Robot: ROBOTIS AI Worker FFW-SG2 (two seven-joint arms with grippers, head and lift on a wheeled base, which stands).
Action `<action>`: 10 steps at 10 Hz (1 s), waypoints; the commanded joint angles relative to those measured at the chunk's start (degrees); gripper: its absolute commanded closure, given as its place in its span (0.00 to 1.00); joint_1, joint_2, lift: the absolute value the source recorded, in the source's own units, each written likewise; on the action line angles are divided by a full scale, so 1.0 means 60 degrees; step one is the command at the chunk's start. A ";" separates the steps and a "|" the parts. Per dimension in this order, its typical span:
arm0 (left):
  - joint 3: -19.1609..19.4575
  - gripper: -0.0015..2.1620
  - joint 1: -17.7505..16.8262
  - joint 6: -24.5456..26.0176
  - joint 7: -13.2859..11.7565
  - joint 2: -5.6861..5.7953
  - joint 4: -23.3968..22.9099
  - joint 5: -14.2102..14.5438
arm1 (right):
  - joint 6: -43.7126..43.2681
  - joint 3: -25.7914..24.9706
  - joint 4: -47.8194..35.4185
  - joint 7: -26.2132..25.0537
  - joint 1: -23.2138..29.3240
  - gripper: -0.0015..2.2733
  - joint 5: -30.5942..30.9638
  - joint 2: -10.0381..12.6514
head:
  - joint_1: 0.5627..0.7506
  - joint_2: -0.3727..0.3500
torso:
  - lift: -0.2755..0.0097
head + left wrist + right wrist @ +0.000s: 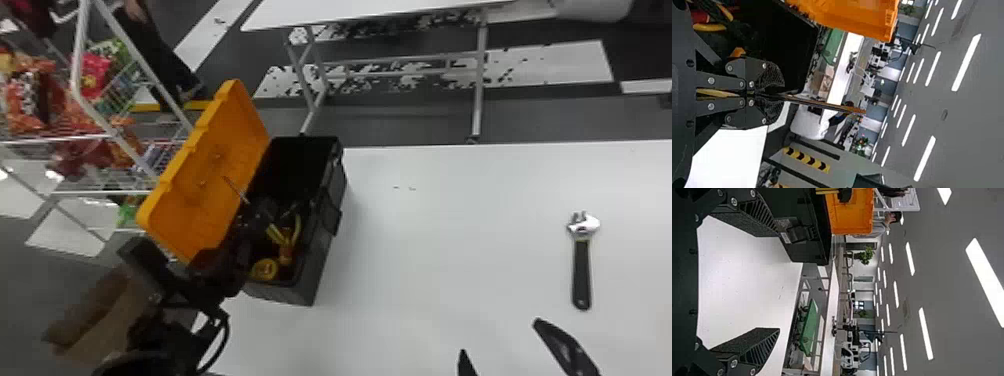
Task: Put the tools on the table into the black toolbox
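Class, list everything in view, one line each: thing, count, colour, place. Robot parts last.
Toolbox: one, black, left on the near table
Lid: one, orange, open on the toolbox's left
Wrench: one, silver head, black handle, right on the near table
Thin-shafted tool: one, shaft colour unclear, in left gripper
Yellow-handled tool: one, inside toolbox
Round item: one, yellow, inside toolbox
Tables: two, white, one near, one beyond
Wire rack: one, white, far left
Packets: several, multicoloured, on rack
Left gripper: one, black, at toolbox
Right gripper: one, black, open, near the wrench

Black toolbox (316, 260) across all views
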 commanded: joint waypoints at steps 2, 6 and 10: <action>-0.0008 0.00 0.0050 -0.0073 0.0169 -0.0023 -0.0127 0.0013 | 0.0000 0.0029 -0.0001 0.0000 0.0015 0.08 0.0000 0.0001 | 0.70 1.00 | 0.70; -0.0037 0.01 0.0577 -0.0131 -0.0154 -0.0111 -0.0698 0.0218 | -0.0030 -0.0029 0.0013 -0.0015 0.0029 0.08 -0.0015 0.0001 | 0.70 1.00 | 0.70; -0.1370 0.01 0.1822 -0.2827 0.0652 -0.0287 -0.0478 -0.0353 | -0.0030 -0.0278 -0.0045 -0.0044 0.0015 0.08 -0.0366 0.0038 | 0.70 1.00 | 0.70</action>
